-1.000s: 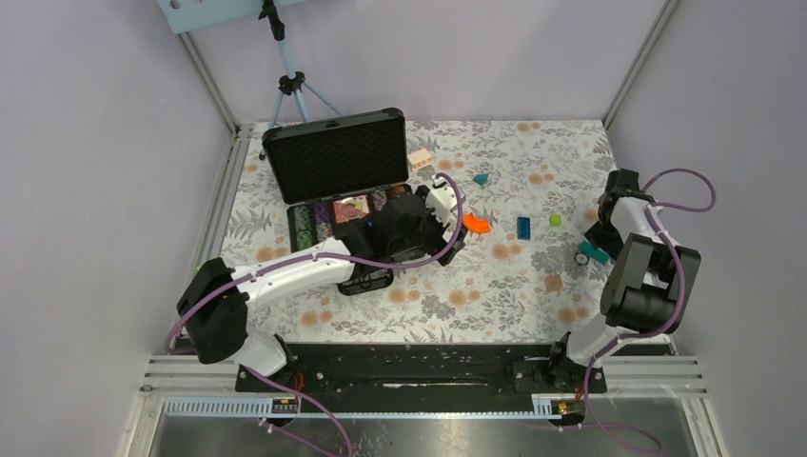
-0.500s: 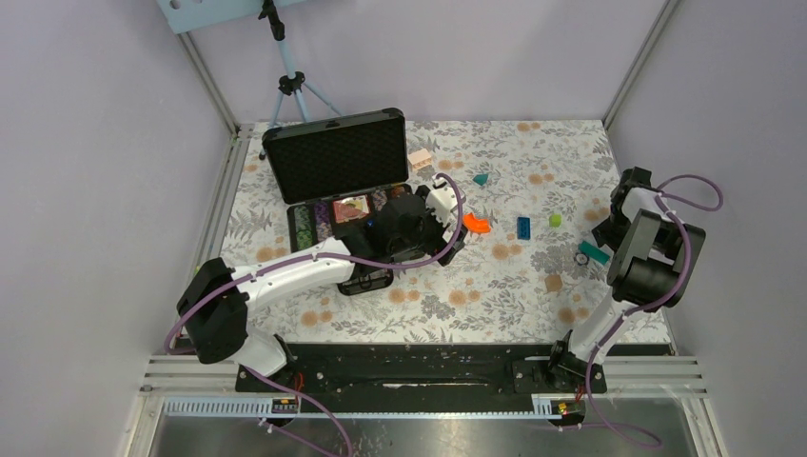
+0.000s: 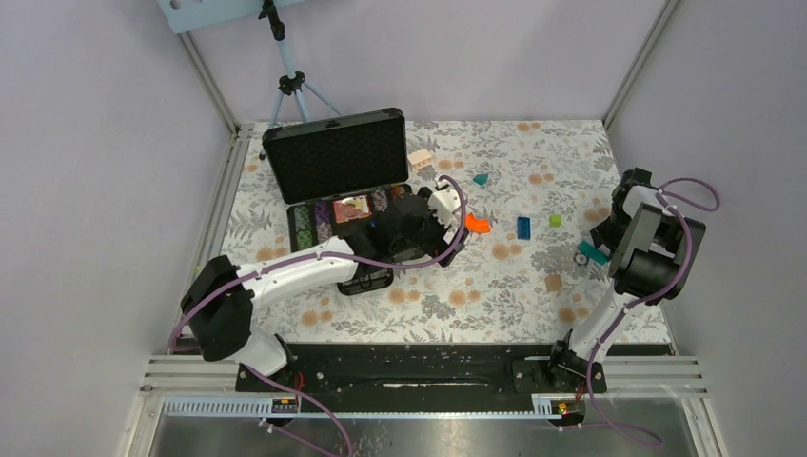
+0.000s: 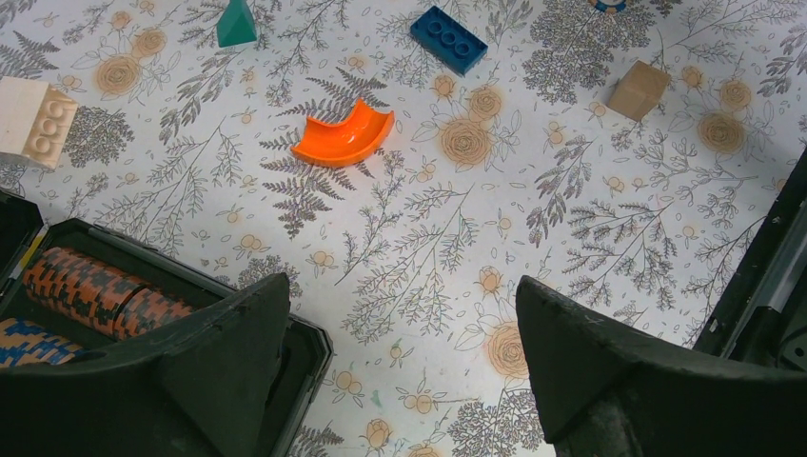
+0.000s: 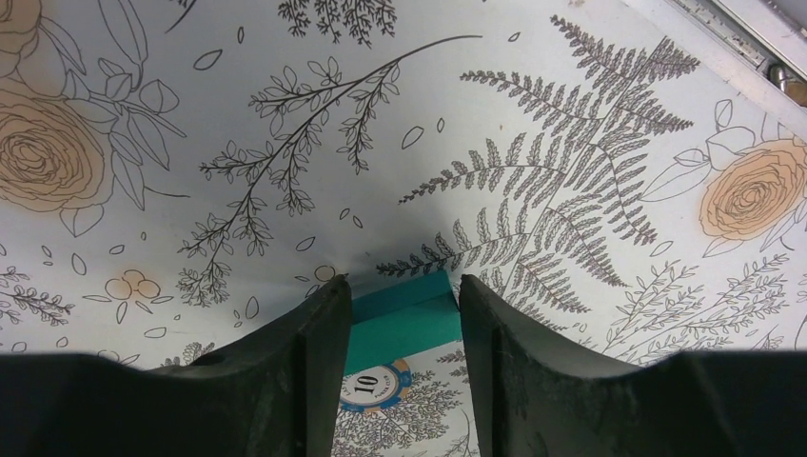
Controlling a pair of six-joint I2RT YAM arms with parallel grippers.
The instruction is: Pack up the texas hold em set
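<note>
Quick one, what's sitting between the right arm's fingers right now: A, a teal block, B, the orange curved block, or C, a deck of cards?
A: in the right wrist view a teal block fills the gap between the right fingers, with a blue chip marked 10 next to it.

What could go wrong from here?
The right gripper straddles the teal block, with the poker chip right next to it: closing may grab the block, not the chip, or nudge the chip away. The open left gripper hangs by the rim of the case and might bump it.
</note>
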